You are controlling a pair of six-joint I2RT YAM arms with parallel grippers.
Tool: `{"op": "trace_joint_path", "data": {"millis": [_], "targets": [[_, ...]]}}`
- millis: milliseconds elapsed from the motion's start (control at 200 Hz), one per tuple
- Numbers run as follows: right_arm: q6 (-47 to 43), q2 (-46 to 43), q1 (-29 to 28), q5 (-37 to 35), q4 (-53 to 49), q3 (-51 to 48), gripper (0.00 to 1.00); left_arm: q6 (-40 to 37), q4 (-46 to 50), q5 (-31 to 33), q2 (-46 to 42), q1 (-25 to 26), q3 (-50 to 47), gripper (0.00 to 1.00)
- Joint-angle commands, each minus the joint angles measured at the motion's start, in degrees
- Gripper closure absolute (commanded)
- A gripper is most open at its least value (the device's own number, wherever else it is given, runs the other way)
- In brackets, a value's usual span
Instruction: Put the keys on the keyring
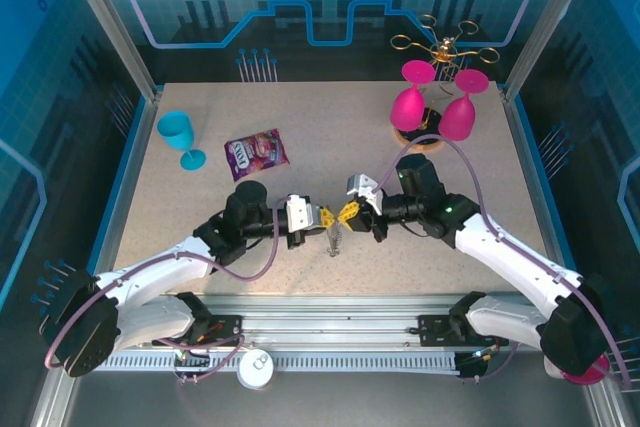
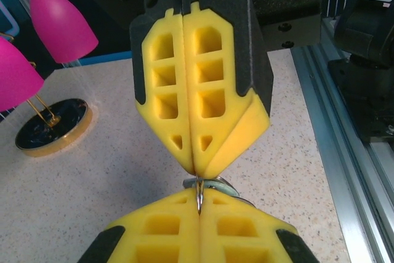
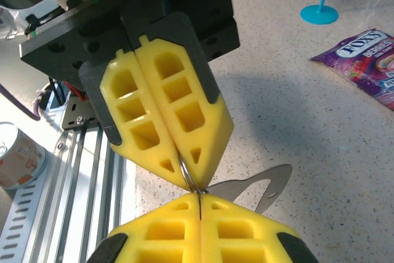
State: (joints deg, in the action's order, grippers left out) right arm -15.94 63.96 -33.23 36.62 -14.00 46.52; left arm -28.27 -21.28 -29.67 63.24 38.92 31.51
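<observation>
Left gripper (image 1: 323, 218) and right gripper (image 1: 346, 213) are met tip to tip above the middle of the table's (image 1: 200, 237) near edge, both clenched: the left on the keyring (image 3: 188, 177), the right apparently on it too. Slippage is risked, the thin wire being barely pinched. Packet (image 3: 363, 53), far-left quarter: "FOXS" is read.

White arm links (image 1: 160, 272), black joints, purple cables (image 1: 243, 275); yellow latticed fingers (image 2: 209, 84).
</observation>
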Motion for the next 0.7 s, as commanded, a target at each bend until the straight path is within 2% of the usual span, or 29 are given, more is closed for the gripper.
{"op": "trace_joint_path", "data": {"millis": [0, 120, 155, 240, 310, 470, 695], "targets": [[3.49, -1.80, 2.80, -2.58, 2.13, -2.61, 1.00, 2.42, -6.40, -1.81, -1.73, 0.19, -2.07, 1.00], [5.22, 0.06, 2.76, 0.66, 3.19, -3.71, 0.99, 6.45, -14.40, -5.12, -0.78, 0.15, -3.40, 1.00], [5.84, 0.48, 2.46, 2.20, 4.23, -3.72, 0.94, 7.75, -16.45, -5.81, -0.19, 0.17, -3.66, 1.00], [6.02, 0.09, 1.76, 4.59, 7.49, -4.49, 0.73, 10.39, -21.10, -6.18, 1.35, 0.15, -4.15, 1.00], [5.22, -1.20, 1.64, 5.26, 10.36, -5.58, 0.67, 12.18, -23.75, -6.32, 2.68, 0.11, -4.43, 1.00], [1.95, -3.14, 1.64, 4.28, 13.29, -6.71, 0.65, 13.65, -25.18, -7.37, 4.34, 0.18, -4.45, 1.00], [0.11, -3.49, 1.56, 4.24, 15.34, -6.78, 0.72, 13.98, -24.09, -8.77, 4.37, 0.19, -4.30, 1.00]]}}
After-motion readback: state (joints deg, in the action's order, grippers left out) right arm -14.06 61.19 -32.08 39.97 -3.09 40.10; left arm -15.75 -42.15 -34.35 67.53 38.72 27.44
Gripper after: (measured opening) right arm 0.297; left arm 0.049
